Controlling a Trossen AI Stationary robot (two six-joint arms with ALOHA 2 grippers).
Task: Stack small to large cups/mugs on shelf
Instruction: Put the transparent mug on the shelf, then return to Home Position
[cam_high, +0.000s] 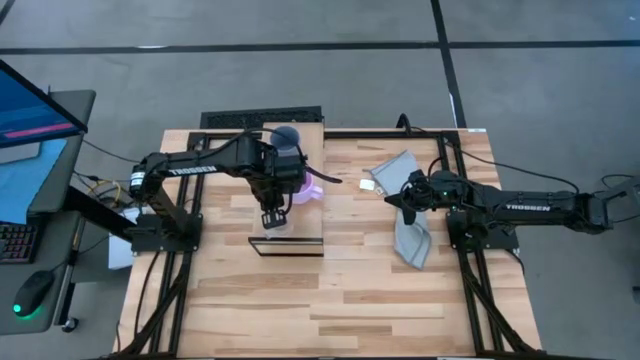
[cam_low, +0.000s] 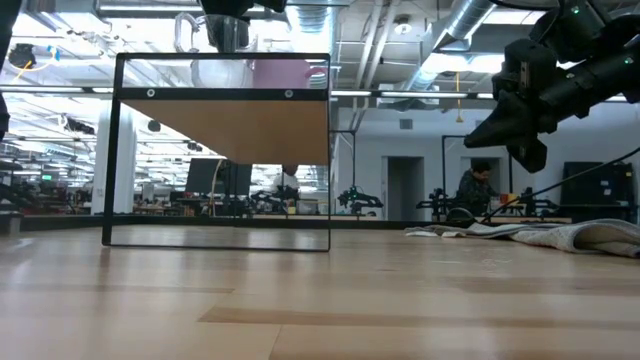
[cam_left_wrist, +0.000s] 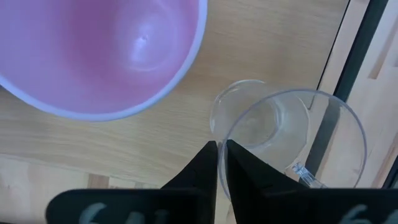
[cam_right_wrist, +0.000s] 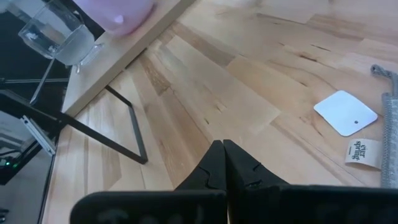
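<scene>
On the shelf (cam_high: 308, 228) the lilac mug (cam_left_wrist: 106, 50) stands upright about the middle, and the grey-blue mug (cam_high: 286, 135) stands at the far end, partly under my left arm. Near the shelf's dark near end is the small clear cup (cam_left_wrist: 289, 146), upright, with my left gripper (cam_left_wrist: 221, 163) pointing straight down and shut on it. My right gripper (cam_right_wrist: 222, 160) hangs shut over the table's right side (cam_high: 405, 195), holding nothing. My left gripper pinches the clear cup's rim (cam_left_wrist: 225, 140) on the side toward the lilac mug, one finger inside the cup and one outside. The fingers come from above, pointing down. The cup stays upright below them; I cannot tell whether its base touches the shelf.
A grey cloth (cam_high: 412, 240) (cam_high: 395, 168) and a white card (cam_right_wrist: 345, 112) lie on the table's right part, under and beside my right arm. A monitor and a keyboard (cam_high: 15, 240) stand beyond the table's left edge. Bare wood lies toward the near edge (cam_high: 330, 310).
</scene>
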